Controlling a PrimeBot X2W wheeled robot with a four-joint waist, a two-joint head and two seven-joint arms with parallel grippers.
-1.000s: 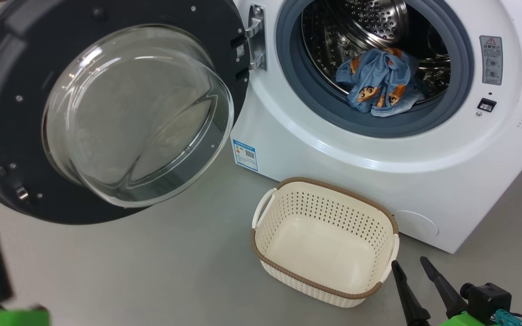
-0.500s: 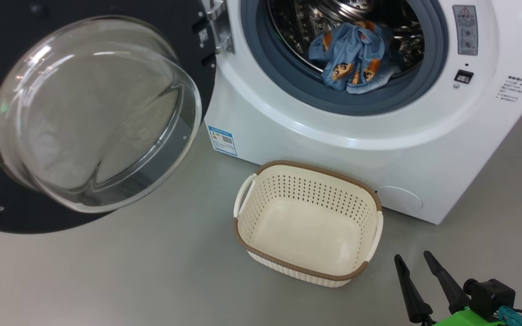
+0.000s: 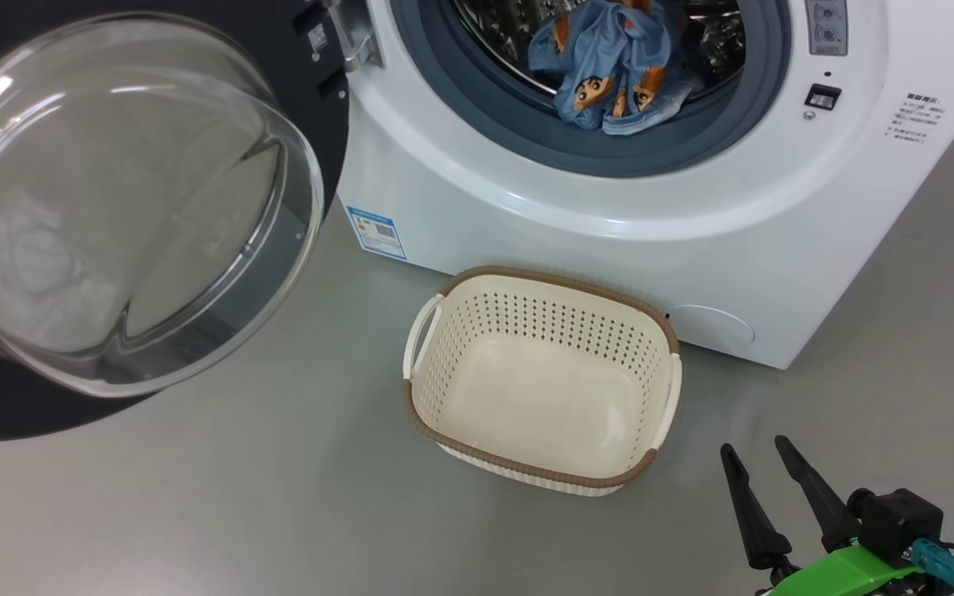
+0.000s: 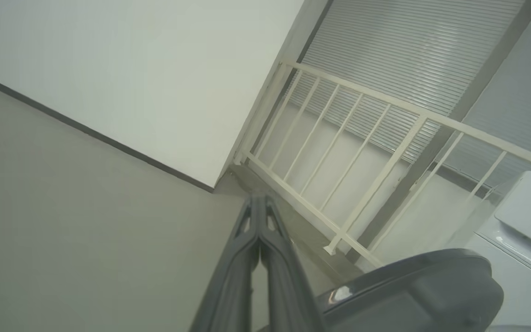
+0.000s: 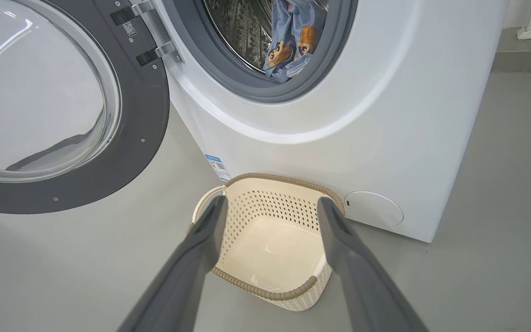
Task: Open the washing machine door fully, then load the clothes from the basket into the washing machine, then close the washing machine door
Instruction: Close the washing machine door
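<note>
Standing open door [image 3: 113, 207], basket [image 3: 543, 319] near washer [image 3: 576, 215] front, right fingers [image 3: 752, 515] spread, left fingers [image 4: 242, 258] pressed together

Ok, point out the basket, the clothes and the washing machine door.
the basket [image 3: 543, 319], head view, perforated back wall.
the clothes [image 3: 609, 70], head view, blue fabric middle.
the washing machine door [image 3: 113, 207], head view, clear glass bowl.

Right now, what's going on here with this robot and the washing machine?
The light blue cartoon-print garment lies in the drum of the white front-loading washing machine; the cream perforated basket with a brown rim stands empty on the floor before it. The round black-rimmed glass door is wide open. Neither gripper holds anything: the right gripper hovers open near the basket, the left gripper is shut. Closing the door is what remains.
</note>
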